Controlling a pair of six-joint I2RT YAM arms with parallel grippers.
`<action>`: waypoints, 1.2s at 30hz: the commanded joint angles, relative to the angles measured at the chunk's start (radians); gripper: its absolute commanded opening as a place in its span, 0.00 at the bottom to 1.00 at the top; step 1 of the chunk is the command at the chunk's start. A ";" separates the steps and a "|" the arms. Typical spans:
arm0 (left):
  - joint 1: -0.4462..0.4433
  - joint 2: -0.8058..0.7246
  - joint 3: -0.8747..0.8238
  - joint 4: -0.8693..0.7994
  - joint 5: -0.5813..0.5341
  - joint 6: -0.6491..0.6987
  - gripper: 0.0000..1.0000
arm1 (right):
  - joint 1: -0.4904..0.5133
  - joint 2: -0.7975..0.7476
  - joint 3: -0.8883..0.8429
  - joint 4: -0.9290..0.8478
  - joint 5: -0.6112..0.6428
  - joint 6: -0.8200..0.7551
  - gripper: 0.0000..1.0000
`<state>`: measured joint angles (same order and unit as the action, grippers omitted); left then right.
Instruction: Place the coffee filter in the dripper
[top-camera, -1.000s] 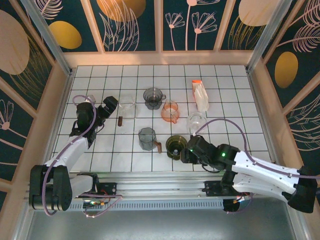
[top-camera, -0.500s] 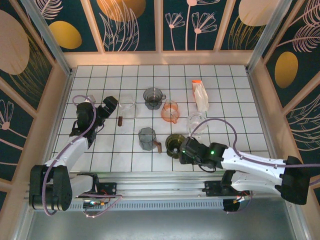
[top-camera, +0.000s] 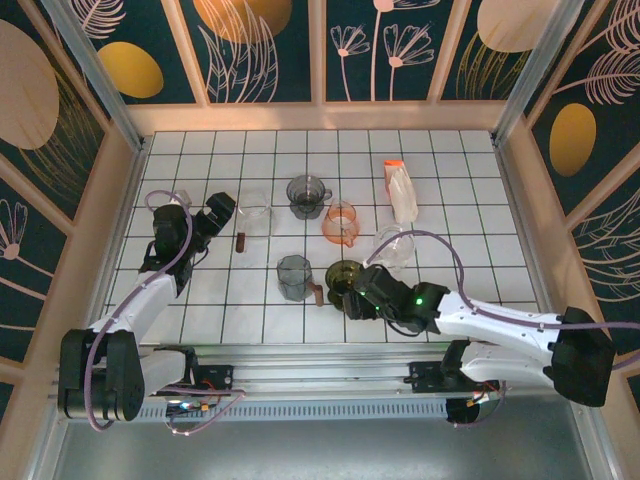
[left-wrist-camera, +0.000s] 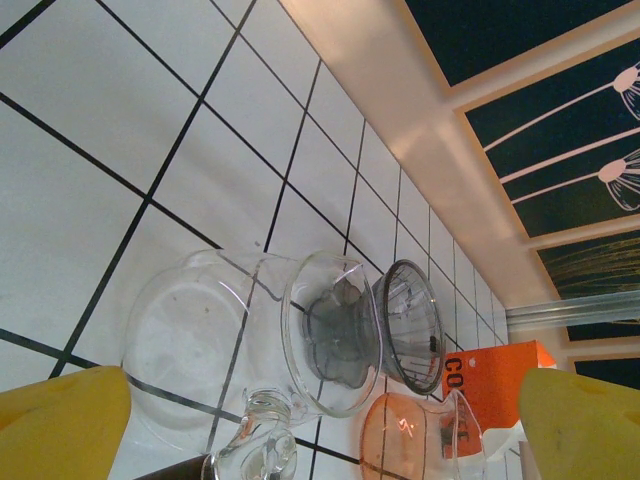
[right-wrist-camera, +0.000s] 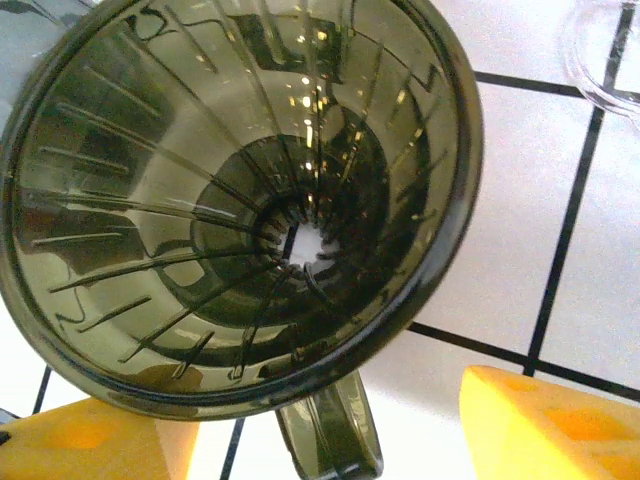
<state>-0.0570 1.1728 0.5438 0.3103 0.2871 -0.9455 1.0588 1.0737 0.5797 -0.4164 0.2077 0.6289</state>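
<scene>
One dripper near right tool

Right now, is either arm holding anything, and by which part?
Nothing is held. The right gripper stands open around the dripper's handle, pushing it; the left gripper is open near a glass jug.

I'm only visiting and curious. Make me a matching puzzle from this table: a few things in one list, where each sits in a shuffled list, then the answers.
Things:
1. olive dripper
2. orange jug
3. white packet
4. clear jug

Places:
A. just ahead of the left gripper
B. right rear of the table
C. at the right gripper
D. mid-table, left of the white packet

Pairs: 1-C, 2-D, 3-B, 4-A
</scene>
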 joint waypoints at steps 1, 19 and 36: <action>0.005 0.007 -0.007 0.006 -0.003 -0.004 0.99 | -0.005 0.011 -0.022 0.050 -0.001 -0.029 0.69; 0.005 0.001 -0.011 0.004 0.003 -0.008 0.99 | 0.032 0.035 -0.038 0.084 0.020 -0.041 0.35; 0.002 -0.026 -0.012 0.003 0.012 -0.009 0.99 | 0.098 0.031 0.051 -0.087 0.186 0.020 0.12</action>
<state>-0.0570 1.1736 0.5419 0.3103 0.2878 -0.9485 1.1473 1.1145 0.5770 -0.4335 0.3004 0.6239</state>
